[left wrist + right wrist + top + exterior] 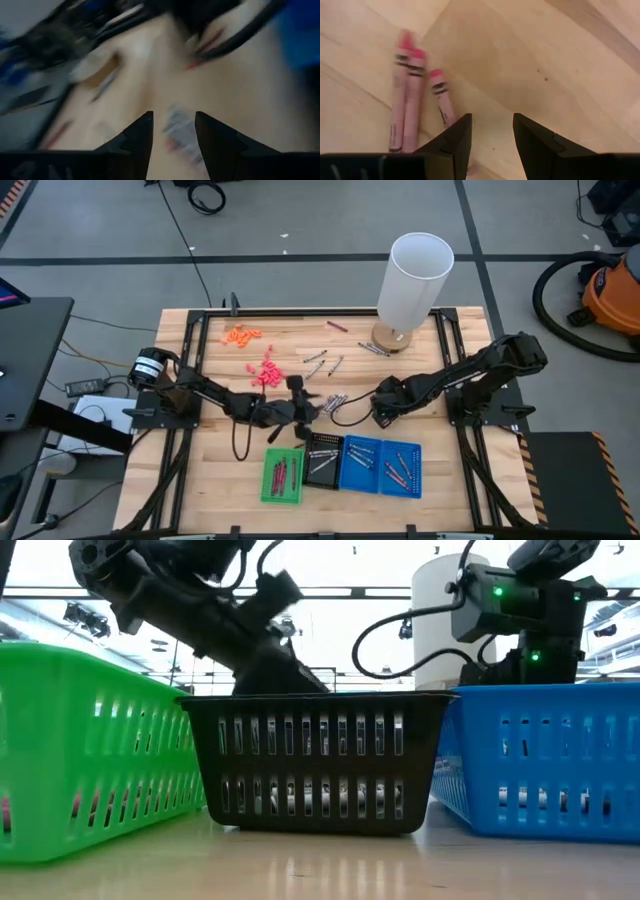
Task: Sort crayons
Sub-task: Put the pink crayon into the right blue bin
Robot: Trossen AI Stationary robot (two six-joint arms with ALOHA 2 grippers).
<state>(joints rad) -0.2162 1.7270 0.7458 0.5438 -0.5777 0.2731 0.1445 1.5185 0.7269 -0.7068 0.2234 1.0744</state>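
Loose crayons lie on the wooden table: three pink ones [407, 100] side by side just beside my right gripper [491, 117], which points down, open, over bare wood. In the high view that small cluster [335, 400] lies between my two grippers. My left gripper [173, 116] reaches in low from the table's left, open, and a blurred greyish crayon [177, 131] lies on the wood just ahead of its fingers. More crayons [322, 360] lie scattered farther back. Others lie in the trays.
A green tray [282, 476], a black tray [322, 458] and two blue trays [380, 468] stand in a row at the near edge. A tall white cylinder [413, 280] stands at the far right. Tiny orange bits [242, 335] and pink-red bits [265, 372] lie at the far left.
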